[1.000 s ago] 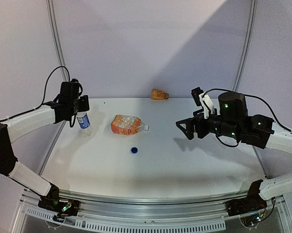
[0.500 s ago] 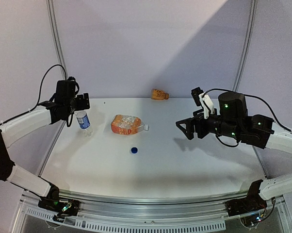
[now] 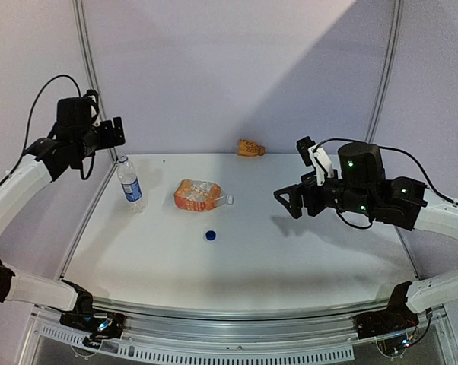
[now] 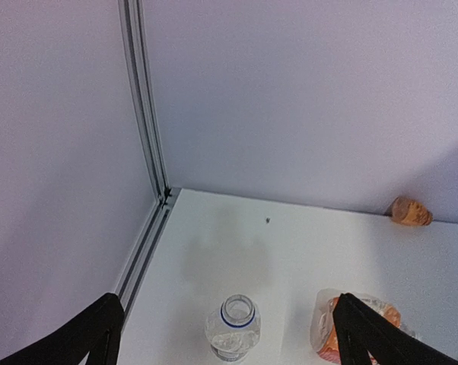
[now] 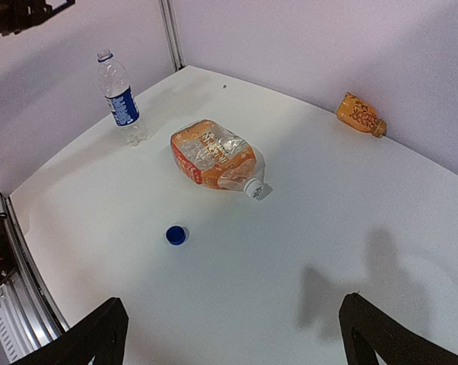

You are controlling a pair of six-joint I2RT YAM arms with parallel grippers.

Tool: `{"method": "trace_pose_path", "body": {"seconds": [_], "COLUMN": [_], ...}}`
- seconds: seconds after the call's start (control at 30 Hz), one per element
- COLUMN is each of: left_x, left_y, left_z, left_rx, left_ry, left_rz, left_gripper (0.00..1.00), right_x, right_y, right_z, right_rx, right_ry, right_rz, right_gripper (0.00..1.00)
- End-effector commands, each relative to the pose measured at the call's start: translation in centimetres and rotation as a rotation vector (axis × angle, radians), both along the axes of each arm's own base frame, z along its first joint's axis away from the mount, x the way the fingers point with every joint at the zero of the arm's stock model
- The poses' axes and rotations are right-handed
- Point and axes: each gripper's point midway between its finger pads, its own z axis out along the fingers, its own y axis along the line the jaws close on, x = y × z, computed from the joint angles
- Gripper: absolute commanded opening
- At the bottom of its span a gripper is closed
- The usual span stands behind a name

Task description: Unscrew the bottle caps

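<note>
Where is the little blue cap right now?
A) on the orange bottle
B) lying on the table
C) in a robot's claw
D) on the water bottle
B: the blue cap lies loose on the table, and the water bottle stands with its neck open.

what it all looks made of

the water bottle [image 3: 128,182] is thin clear plastic, shiny, with a glossy blue film label wrapped round it. the orange bottle [image 3: 198,195] is clear plastic too, but crinkled and dented, catching light on its creases, with a printed orange label. its white cap [image 5: 256,190] and the blue cap [image 5: 176,235] both look like smooth hard plastic, fairly dull. the table [image 3: 305,258] is a smooth white top, matt with just a faint sheen. the wall panels [image 4: 305,99] are flat matt lilac, and the uprights [image 4: 147,99] look like brushed metal. the arm shells [image 3: 12,194] are smooth white plastic and the joints [image 3: 362,171] matt black.
</note>
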Motion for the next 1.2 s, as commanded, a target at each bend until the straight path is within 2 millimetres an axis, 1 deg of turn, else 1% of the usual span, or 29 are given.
{"method": "trace_pose_path", "body": {"seconds": [0.0,0.1,0.17,0.27,0.3,0.37,0.43,0.57,0.63,0.77,0.9,0.93,1.07,1.17], "left_x": [-1.8,-2.4,-2.6,-2.4,-2.1,-1.3,-0.6,0.7,1.5,3.3,5.1,5.4,6.4,6.9], "left_y": [-0.7,-2.1,-4.2,-7.2,-8.1,-9.7,-11.7,-15.9,-17.4,-18.1,-18.2,-18.3,-18.5,-18.3], "left_z": [3.7,5.9,6.9,7.2,6.7,4.9,2.7,-1.4,-3.4,-7.7,-11.9,-12.7,-17.0,-19.5], "left_rx": [-0.001,-0.023,-0.068,-0.153,-0.184,-0.26,-0.311,-0.387,-0.409,-0.441,-0.41,-0.401,-0.353,-0.327], "left_ry": [-0.003,-0.019,-0.022,-0.004,0.015,0.072,0.134,0.239,0.294,0.377,0.441,0.457,0.565,0.605], "left_rz": [-0.092,-0.169,-0.268,-0.388,-0.412,-0.43,-0.45,-0.491,-0.491,-0.42,-0.359,-0.349,-0.308,-0.295], "left_gripper": [0.99,0.99,0.99,0.99,0.99,0.97,0.94,0.94,0.94,0.95,0.97,0.97,0.99,0.99], "right_x": [0.3,0.4,0.6,0.8,0.8,0.9,1.0,1.2,1.2,1.1,1.0,1.0,0.8,0.7], "right_y": [0.8,1.1,1.4,1.5,1.5,1.5,1.4,1.0,0.6,-0.1,-0.7,-0.8,-1.4,-1.8], "right_z": [0.9,0.9,0.9,0.6,0.6,0.5,0.5,0.3,0.0,-0.6,-0.9,-1.0,-1.2,-1.3], "right_rx": [0.006,0.009,0.013,0.016,0.017,0.022,0.026,0.032,0.031,0.029,0.029,0.03,0.024,0.023], "right_ry": [-0.002,0.003,0.008,0.016,0.018,0.024,0.028,0.042,0.051,0.069,0.081,0.084,0.088,0.09], "right_rz": [0.008,0.01,0.008,0.001,-0.002,-0.013,-0.025,-0.056,-0.071,-0.104,-0.129,-0.135,-0.15,-0.159], "right_gripper": [0.99,0.99,0.99,0.99,0.99,0.99,0.99,0.99,0.99,0.99,0.99,0.99,0.99,0.99]}}
